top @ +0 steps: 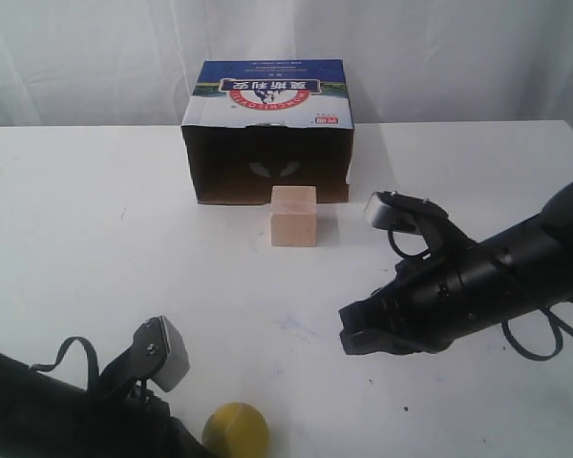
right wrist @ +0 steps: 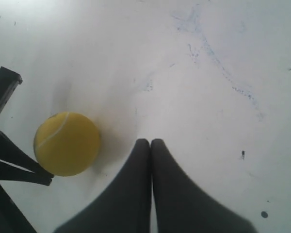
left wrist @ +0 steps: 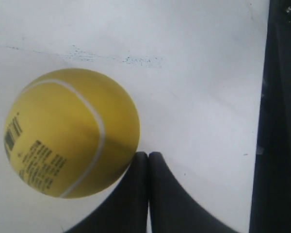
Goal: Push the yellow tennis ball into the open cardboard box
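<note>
Two end effectors: both are pressing their fingers together, clenched on nothing.
left end effector (left wrist: 148, 156): is sitting low over the table (top: 95, 219), with the yellow tennis ball (left wrist: 70, 131) just beside one finger.
right end effector (right wrist: 151, 143): is pointing at the table, apart from the ball.
yellow tennis ball: is lying at the near table edge, well apart from the open cardboard box (top: 267, 134).
wooden cube (top: 293, 216): is standing just before the box opening.

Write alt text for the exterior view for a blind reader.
A yellow tennis ball lies at the frame's bottom beside the left arm; a wooden cube stands before the open cardboard box; the right gripper reaches in.
</note>
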